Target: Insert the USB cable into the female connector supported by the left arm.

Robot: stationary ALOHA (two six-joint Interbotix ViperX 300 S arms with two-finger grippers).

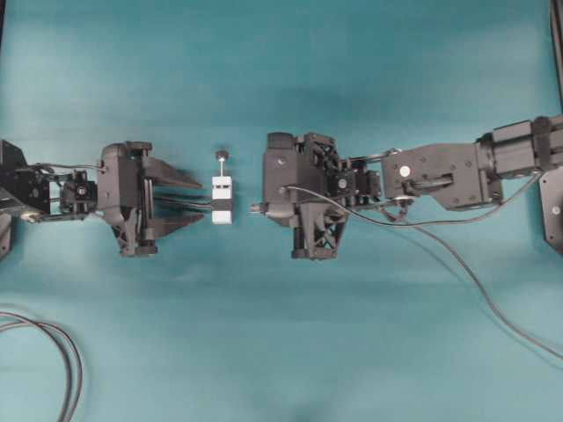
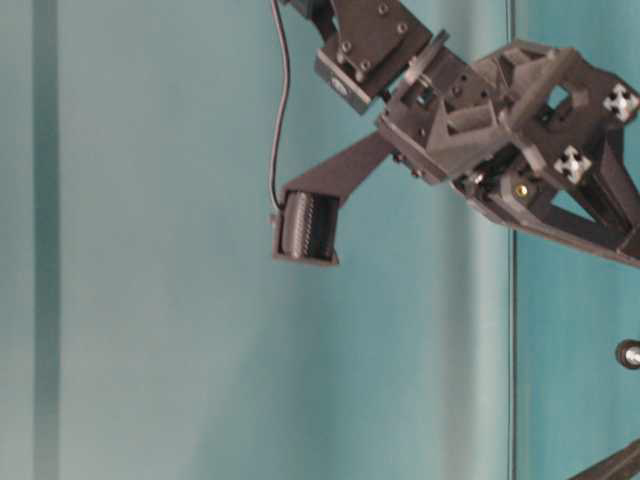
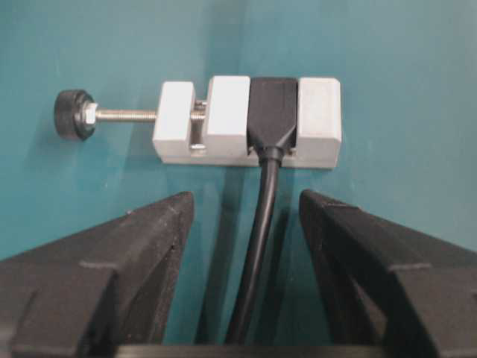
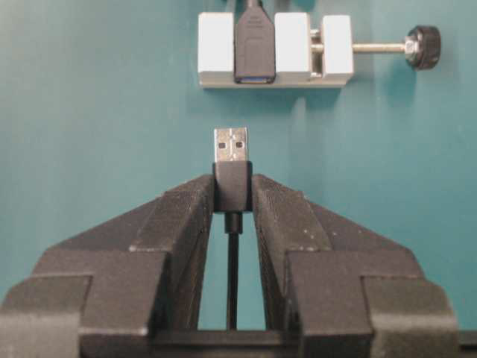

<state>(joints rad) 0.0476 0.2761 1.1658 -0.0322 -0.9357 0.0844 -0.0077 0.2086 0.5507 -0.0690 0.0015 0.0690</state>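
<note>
Closest to you in the right wrist view, the right gripper (image 4: pixel 232 195) has its 2 jaws clenched on the dark body of the USB cable (image 4: pixel 232 170), with the metal tip sticking out past the fingertips and the thin cable trailing back between the jaws. Straight ahead of that tip, across a clear gap of teal table (image 1: pixel 281 352), sits the female connector (image 4: pixel 255 46): a black socket clamped in a small white block, its opening facing the plug. The plug's long axis points at the socket, but the socket sits slightly to the right of the tip, so you will likely need a small sideways correction. Beyond the block, the left gripper (image 1: pixel 189 201) stands released, its 2 jaws spread either side of the connector's own cable, not touching the block.
</note>
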